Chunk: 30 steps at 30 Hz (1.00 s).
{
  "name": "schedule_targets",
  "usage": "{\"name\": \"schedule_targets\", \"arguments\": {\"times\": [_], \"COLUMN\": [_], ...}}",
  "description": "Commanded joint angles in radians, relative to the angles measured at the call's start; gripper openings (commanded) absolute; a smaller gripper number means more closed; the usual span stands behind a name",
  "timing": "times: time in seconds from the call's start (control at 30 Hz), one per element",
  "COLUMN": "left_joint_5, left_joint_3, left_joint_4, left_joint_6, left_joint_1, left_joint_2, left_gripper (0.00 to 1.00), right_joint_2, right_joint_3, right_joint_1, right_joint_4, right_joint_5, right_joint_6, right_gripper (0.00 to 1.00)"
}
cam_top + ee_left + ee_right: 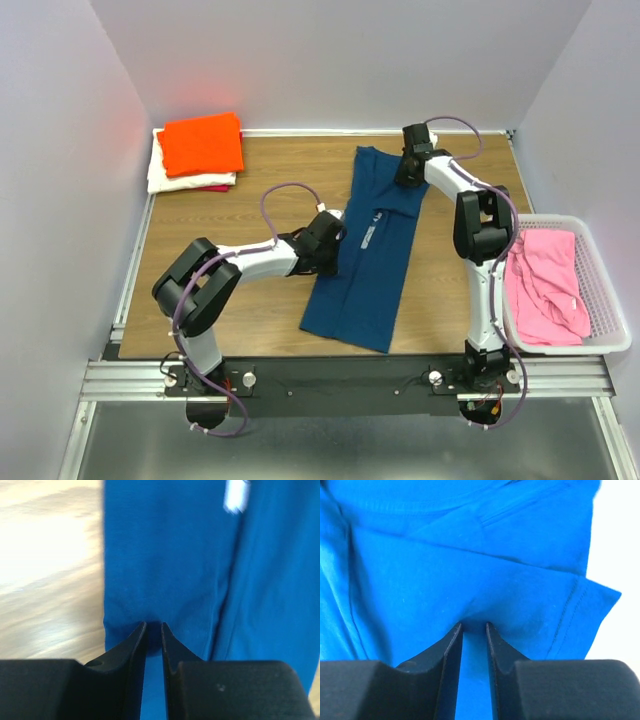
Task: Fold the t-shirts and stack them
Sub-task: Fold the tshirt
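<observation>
The navy blue t-shirt (366, 250) lies in a long narrow strip down the middle of the table, folded lengthwise, its white print (370, 232) showing. My left gripper (328, 240) is at its left edge, shut on a pinch of the cloth (165, 570). My right gripper (412, 160) is at the shirt's far right corner, slightly open on the cloth (470, 580) near a hemmed sleeve. A folded stack sits at the far left: orange t-shirt (202, 142) on top, cream-white one (165, 178) under it, a red edge (213, 188) below. Pink t-shirt (545, 283) lies crumpled in the basket.
A white plastic basket (600, 290) stands at the table's right edge, beside the right arm. The wooden table (250, 200) is bordered by white walls at the left, back and right. A metal rail (340, 375) runs along the near edge.
</observation>
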Motion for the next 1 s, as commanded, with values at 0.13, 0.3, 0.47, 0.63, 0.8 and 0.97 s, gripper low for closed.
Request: {"name": "schedule_targets", "arguments": {"times": [0.13,0.3,0.47,0.63,0.8,0.97], "left_joint_5": [0.235,0.251,0.208,0.173,0.177,0.206], "left_joint_3": [0.050,0.156,0.241,0.403,0.606,0.856], "left_joint_4": [0.099,0.072,0.035,0.010,-0.015,-0.065], "left_joint_6": [-0.078,-0.063,-0.063,-0.064,-0.014,0.055], "left_joint_1": [-0.016,-0.013,0.077,0.205,0.289,0.312], "left_joint_2": [0.098,0.114,0.063,0.104,0.251,0.472], "left_gripper": [0.31,0.34,0.34,0.33,0.33,0.37], "right_joint_2": [0.224,0.262,0.205,0.107,0.027,-0.048], "right_joint_3": [0.291,0.397,0.398,0.401,0.369,0.236], "right_joint_1": [0.038,0.053,0.055,0.053,0.053,0.053], "right_joint_4": [-0.023,-0.024,-0.023,-0.023,-0.023,-0.023], "right_joint_5": [-0.170,-0.190,-0.181,-0.149,-0.096,-0.070], "right_joint_6": [-0.070,-0.080,-0.090,-0.090,-0.090,-0.068], "right_gripper": [0.41,0.48,0.61,0.78,0.80,0.78]}}
